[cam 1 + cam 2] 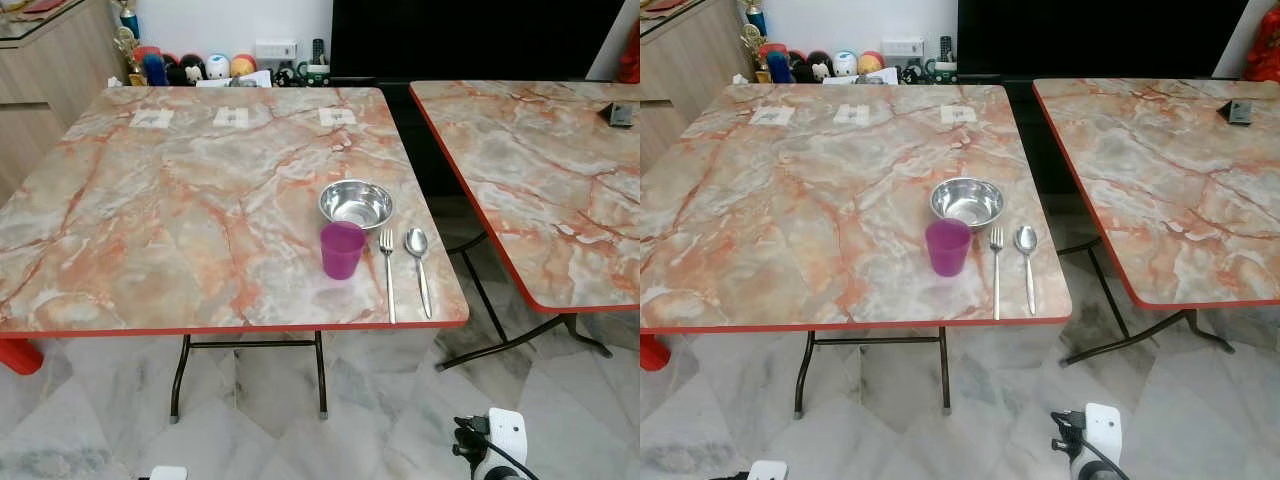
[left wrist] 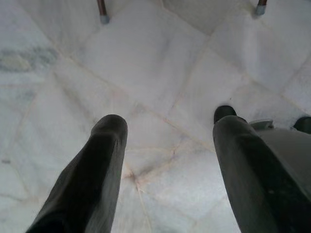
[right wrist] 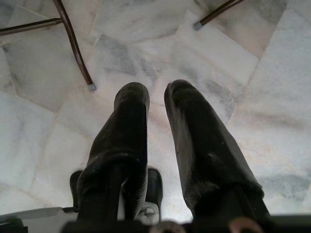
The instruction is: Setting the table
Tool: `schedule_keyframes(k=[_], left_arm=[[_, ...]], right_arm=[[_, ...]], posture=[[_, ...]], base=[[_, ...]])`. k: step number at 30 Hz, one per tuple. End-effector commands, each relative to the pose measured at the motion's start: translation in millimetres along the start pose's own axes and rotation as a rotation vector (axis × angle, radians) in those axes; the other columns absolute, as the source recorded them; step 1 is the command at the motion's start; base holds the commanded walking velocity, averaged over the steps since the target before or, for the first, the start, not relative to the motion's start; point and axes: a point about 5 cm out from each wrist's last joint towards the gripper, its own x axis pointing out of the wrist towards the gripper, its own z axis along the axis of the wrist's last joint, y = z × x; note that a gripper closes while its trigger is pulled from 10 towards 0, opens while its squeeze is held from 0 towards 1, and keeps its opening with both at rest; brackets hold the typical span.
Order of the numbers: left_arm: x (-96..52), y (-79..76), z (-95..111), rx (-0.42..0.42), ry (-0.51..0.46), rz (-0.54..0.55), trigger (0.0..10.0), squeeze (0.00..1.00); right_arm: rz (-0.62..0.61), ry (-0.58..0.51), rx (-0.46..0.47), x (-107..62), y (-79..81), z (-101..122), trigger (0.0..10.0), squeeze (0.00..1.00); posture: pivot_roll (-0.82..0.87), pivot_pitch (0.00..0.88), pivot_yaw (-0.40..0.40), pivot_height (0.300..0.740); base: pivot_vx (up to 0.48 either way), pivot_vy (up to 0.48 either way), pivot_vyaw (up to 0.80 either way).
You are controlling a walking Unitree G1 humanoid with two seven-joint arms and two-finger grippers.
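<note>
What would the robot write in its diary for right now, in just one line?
stage: place set | shiny steel bowl, purple plastic cup, silver fork, silver spoon on marble-look table | left gripper open, idle | right gripper idle

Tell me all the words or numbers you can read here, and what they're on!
None can be read.
Three small white paper labels along the far edge of the marble-patterned table: dark marks, too small to read.
Purple plastic cup, shiny steel bowl, fork, spoon: no writing visible.
</note>
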Motion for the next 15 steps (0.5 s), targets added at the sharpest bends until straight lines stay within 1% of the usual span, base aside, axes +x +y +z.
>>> schedule_keyframes(k=[1, 2, 3, 8, 11, 15], left_arm=[[-2.9, -1.2, -12.1, -0.026, 0.041, -0.008, 10.0, 1.0], [-3.0, -0.7, -12.2, -0.002, 0.042, -0.004, 10.0, 1.0], [-3.0, -0.5, -12.1, 0.002, 0.041, -0.003, 10.0, 1.0], [-3.6, -1.3, -14.7, -0.012, 0.042, -0.006, 10.0, 1.0], [-3.8, -5.2, -16.7, -0.015, 0.049, -0.022, 10.0, 1.0], [-3.5, -8.6, -16.2, -0.012, 0.046, -0.031, 10.0, 1.0]], right_arm=[[-0.013, -0.017, 0.015, -1.6, -3.3, -0.5, 10.0, 0.0], [-0.012, -0.036, 0.024, -1.9, -3.3, 0.7, 10.0, 0.0], [-0.01, -0.042, 0.026, -2.0, -3.2, 1.1, 10.0, 0.0], [0.007, -0.109, -0.001, -3.1, -3.0, 6.8, 10.0, 0.0], [-0.023, -0.175, -0.045, -4.8, -5.3, 12.4, 10.0, 0.0], [-0.029, -0.214, -0.039, -6.0, -5.6, 14.9, 10.0, 0.0]], posture=[[0.06, 0.109, -0.02, 0.74], [0.06, 0.108, -0.021, 0.74], [0.06, 0.108, -0.021, 0.74], [0.04, 0.103, -0.024, 0.74], [0.04, 0.097, -0.028, 0.74], [0.03, 0.089, -0.032, 0.74]], base=[[0.0, 0.0, 0.0], [0.0, 0.0, 0.0], [0.0, 0.0, 0.0], [0.0, 0.0, 0.0], [0.0, 0.0, 0.0], [0.0, 0.0, 0.0]])
